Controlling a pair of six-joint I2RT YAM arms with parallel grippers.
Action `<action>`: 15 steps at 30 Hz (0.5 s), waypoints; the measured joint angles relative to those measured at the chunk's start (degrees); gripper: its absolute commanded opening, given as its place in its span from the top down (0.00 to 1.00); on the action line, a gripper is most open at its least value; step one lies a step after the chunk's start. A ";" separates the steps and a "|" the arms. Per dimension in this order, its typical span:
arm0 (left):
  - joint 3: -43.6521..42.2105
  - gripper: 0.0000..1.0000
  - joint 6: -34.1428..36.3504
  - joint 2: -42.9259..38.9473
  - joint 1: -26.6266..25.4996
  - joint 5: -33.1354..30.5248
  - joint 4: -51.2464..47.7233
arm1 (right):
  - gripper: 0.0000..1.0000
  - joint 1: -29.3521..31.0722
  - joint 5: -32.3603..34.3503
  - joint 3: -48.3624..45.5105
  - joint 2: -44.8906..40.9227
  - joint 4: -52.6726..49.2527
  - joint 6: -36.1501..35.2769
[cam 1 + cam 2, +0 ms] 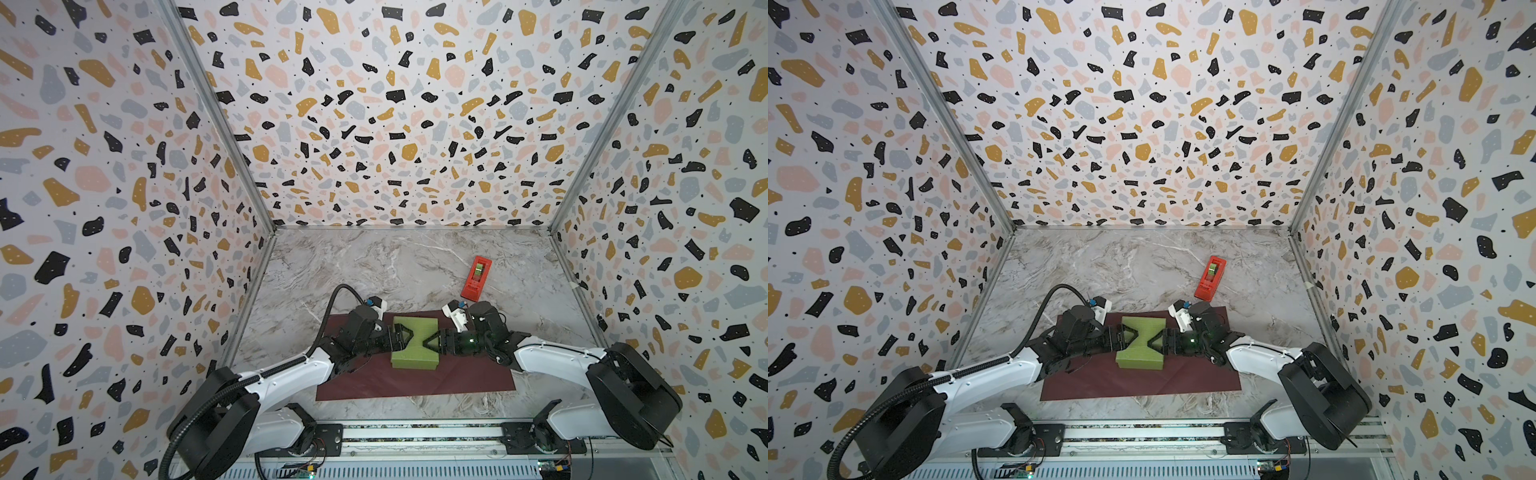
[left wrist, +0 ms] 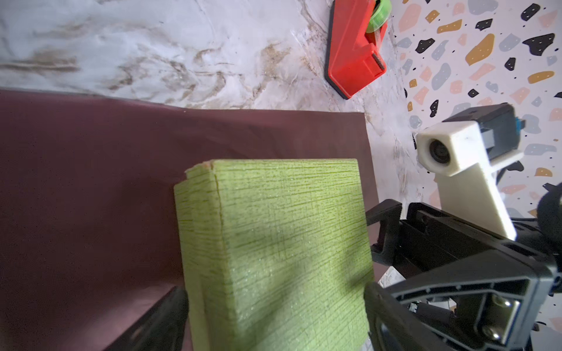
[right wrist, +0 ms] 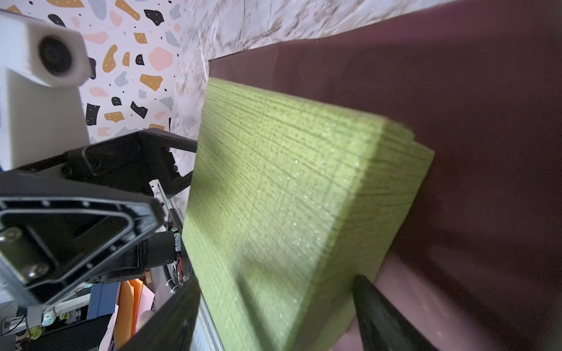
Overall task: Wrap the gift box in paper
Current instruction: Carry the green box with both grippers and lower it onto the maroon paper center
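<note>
Your left gripper [image 1: 407, 337] and right gripper [image 1: 427, 341] meet over the gift box [image 1: 414, 358] from opposite sides, jaws spread wide. Whether they're gripping it or clear of it, you can't tell. The box is on the maroon paper [image 1: 415, 384], with the tape dispenser [image 1: 476, 277] well apart.

No text, label, brand, number or sign is reading clearly in any view. The red tape dispenser [image 1: 476, 277], lying at about 1 o'clock from the gift box [image 1: 415, 355], is carrying a faint raised marking near its 6 o'clock end in both top views. The marking is appearing too small and blurred to make out.
</note>
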 measured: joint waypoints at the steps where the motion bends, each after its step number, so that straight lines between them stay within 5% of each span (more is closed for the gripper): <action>1: -0.02 0.12 0.02 -0.07 0.22 0.15 -0.17 | 0.21 0.11 -0.04 0.00 0.15 0.17 0.09; 15: -1.75 0.15 0.02 -1.99 0.48 2.69 0.24 | 0.21 0.20 0.00 2.03 2.80 0.33 -0.31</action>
